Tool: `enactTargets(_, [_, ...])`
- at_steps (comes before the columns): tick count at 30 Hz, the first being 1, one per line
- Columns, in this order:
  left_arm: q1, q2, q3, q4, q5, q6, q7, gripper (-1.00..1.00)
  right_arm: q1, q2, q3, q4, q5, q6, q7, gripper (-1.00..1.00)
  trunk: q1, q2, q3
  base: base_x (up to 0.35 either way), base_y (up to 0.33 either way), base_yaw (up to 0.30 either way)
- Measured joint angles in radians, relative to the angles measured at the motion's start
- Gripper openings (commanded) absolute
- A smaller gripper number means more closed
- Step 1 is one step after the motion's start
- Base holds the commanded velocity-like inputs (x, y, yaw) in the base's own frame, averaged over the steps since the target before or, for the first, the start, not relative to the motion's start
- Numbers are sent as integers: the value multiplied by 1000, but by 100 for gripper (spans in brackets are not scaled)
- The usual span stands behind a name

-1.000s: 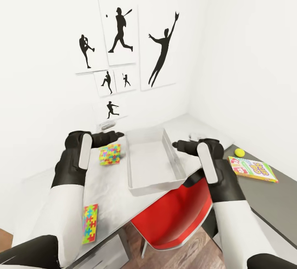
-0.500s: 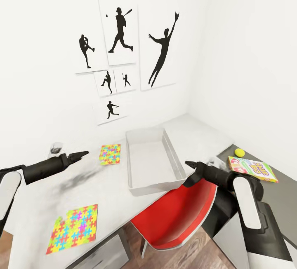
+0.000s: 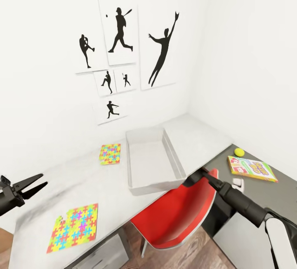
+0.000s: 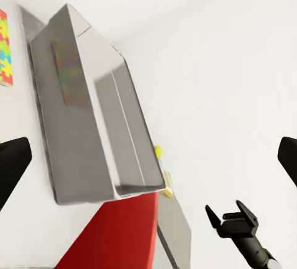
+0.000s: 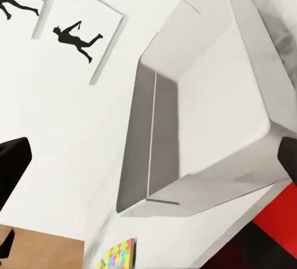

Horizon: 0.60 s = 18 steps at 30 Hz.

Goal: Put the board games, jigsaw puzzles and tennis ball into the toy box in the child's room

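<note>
The grey toy box (image 3: 131, 166) stands empty on the pale table (image 3: 198, 137); it also shows in the left wrist view (image 4: 86, 133) and the right wrist view (image 5: 204, 127). One jigsaw puzzle (image 3: 110, 154) lies just left of it, another (image 3: 74, 228) near the table's front edge. A tennis ball (image 3: 239, 152) and a board game (image 3: 252, 168) rest on the dark grey surface at the right. My left gripper (image 3: 31, 184) hangs open at the far left, holding nothing. My right gripper (image 3: 205, 172) is open over the chair back, below the box's near right corner.
A red chair (image 3: 177, 211) is tucked under the table in front of the toy box. Black sports silhouette pictures (image 3: 119, 46) hang on the white wall behind. A small white part of my right arm shows against the dark surface near the board game. Wood floor (image 3: 194, 248) shows below.
Both arms have pulled back from beside the toy box, the left swinging out left and low, the right dropping right. The near jigsaw puzzle now shows in full. Nothing was picked up.
</note>
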Motion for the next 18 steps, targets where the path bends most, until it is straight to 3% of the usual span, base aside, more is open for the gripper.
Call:
enactTargets(9, [12, -1, 7, 33, -4, -4, -11, 100, 7, 1, 0, 10, 8, -10, 19, 100, 0, 0, 0, -90, -45, 0])
enactTargets(14, [58, 2, 10, 44, -9, -6, -12, 100, 36, 7, 1, 24, 9, -14, 18, 100, 0, 0, 0, -8, -4, 0])
enactTargets(18, [71, 4, 34, 46, -8, -5, -27, 100, 44, 6, 0, 28, 46, -26, 20, 100, 0, 0, 0, -2, 35, 0])
